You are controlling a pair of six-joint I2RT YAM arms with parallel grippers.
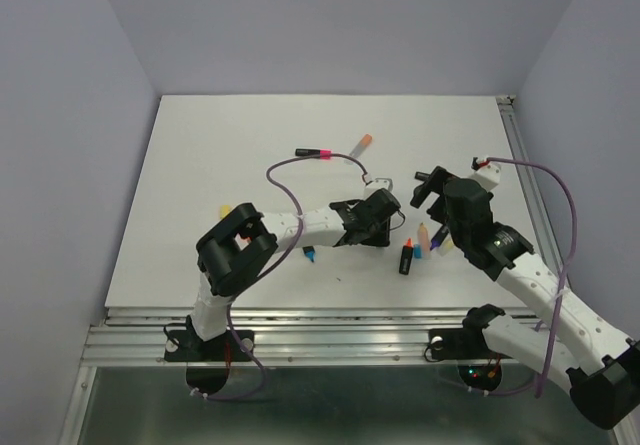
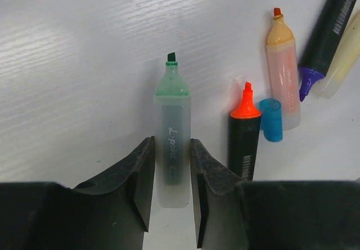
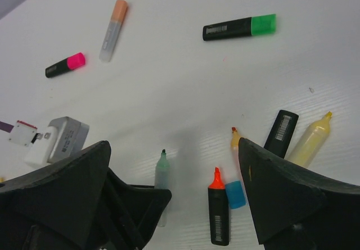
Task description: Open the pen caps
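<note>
My left gripper (image 2: 171,166) is shut on the barrel of a pale translucent pen with a bare green tip (image 2: 172,109), which is just above the table. My right gripper (image 3: 180,205) is wide open and empty above this spot, to the right in the top view (image 1: 430,187). A loose blue cap (image 2: 271,119) lies beside an uncapped orange-tipped black pen (image 2: 244,137). Further off lie capped pens: a pink cap (image 3: 76,61), a peach cap (image 3: 118,9) and a green cap (image 3: 263,24).
Right of the held pen lie uncapped pens: a peach one (image 2: 283,64), a purple-tipped black one (image 2: 323,36) and a pale yellow one (image 2: 346,53). A small yellow piece (image 1: 225,210) and a blue piece (image 1: 308,255) lie near the left arm. A metal rail (image 1: 300,330) runs along the near edge.
</note>
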